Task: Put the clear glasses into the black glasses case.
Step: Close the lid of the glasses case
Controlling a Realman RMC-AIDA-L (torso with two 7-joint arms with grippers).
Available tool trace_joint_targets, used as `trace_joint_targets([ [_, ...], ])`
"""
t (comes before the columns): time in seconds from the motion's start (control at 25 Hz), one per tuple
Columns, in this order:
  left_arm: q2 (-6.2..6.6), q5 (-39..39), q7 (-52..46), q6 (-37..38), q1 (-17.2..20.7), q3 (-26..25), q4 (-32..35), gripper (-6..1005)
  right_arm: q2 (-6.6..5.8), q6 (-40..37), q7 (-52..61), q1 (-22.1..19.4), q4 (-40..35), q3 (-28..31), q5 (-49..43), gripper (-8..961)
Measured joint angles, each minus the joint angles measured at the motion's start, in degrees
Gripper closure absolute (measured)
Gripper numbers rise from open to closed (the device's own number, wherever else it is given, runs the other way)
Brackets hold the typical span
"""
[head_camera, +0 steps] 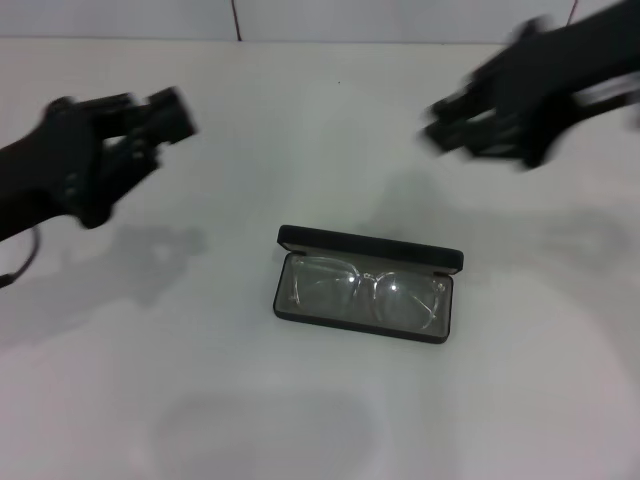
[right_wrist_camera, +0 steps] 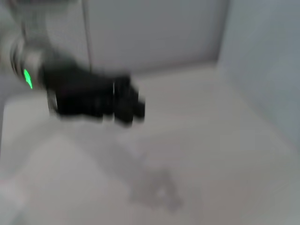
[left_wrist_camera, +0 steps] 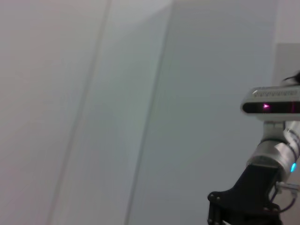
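The black glasses case (head_camera: 444, 257) lies open in the middle of the white table in the head view, lid tipped back. The clear glasses (head_camera: 362, 287) lie inside it on the grey lining. My left gripper (head_camera: 170, 112) hovers well above and to the left of the case. At the upper right my right gripper (head_camera: 445, 122) hangs in the air, blurred and far from the case. Neither holds anything that I can see. The right wrist view shows the left gripper (right_wrist_camera: 133, 105) far off over the table. The left wrist view shows only a wall and part of the right arm (left_wrist_camera: 255, 187).
The white table (head_camera: 200, 400) spreads around the case on all sides. A pale wall (head_camera: 400, 18) runs along its far edge. Shadows of both arms fall on the table to the left and right of the case.
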Motion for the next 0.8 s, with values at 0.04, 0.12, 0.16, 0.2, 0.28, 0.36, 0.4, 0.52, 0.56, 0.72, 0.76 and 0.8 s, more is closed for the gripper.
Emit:
trace_joint_targets([
  [0.04,-0.33,0.4,-0.2,0.0,-1.0,0.1,0.1,922,-0.01,-0.1,-2.0,-3.1,-1.5,4.0,3.3,768],
  [0.12,-1.12,2.0,-1.4,-0.2,-3.2,0.2,0.5,869,-0.04,-0.1,-6.3,-9.0,-2.2,12.2,8.9,767],
  [0.16,-1.34,3.4,-2.5,-0.7,-4.4,0.3,0.6,856,0.04,0.1,-8.5,-11.4,-1.1,16.6,11.3,766],
  [0.2,-1.34,3.4,-2.5,-0.7,-4.4,0.3,0.6,844,0.09,0.2,-10.3,-13.2,0.2,19.8,12.7,765],
  [0.28,-1.41,9.1,-5.8,-3.3,-8.2,2.0,0.8,818,0.22,0.2,-13.4,-16.2,4.7,26.0,15.2,764],
  [0.36,-1.29,14.2,-7.5,-5.3,-11.4,4.4,0.6,793,0.22,-0.1,-17.2,-19.5,12.0,32.7,18.3,763],
  [0.4,-1.29,18.4,-8.5,-6.9,-14.1,6.5,0.3,781,0.19,-0.4,-18.8,-20.5,15.4,35.2,19.5,763],
  [0.52,-1.50,24.1,-9.2,-11.2,-18.4,10.3,-0.7,743,-0.18,-3.1,-23.8,-21.9,27.8,42.6,21.4,761],
  [0.56,-1.54,25.0,-9.1,-12.9,-19.3,11.3,-1.3,730,-0.36,-4.1,-25.3,-21.9,31.5,44.6,21.3,761],
  [0.72,-1.53,25.3,-8.6,-18.8,-21.4,12.8,-2.5,725,-1.42,-6.3,-29.0,-22.1,41.8,49.5,21.0,758],
  [0.76,-1.51,25.3,-8.4,-19.9,-21.7,12.8,-2.7,724,-1.76,-6.4,-29.5,-22.2,43.5,49.9,21.0,758],
  [0.8,-1.50,25.3,-8.3,-20.9,-21.9,12.8,-2.8,723,-2.00,-6.4,-29.9,-22.4,44.8,50.2,21.0,757],
])
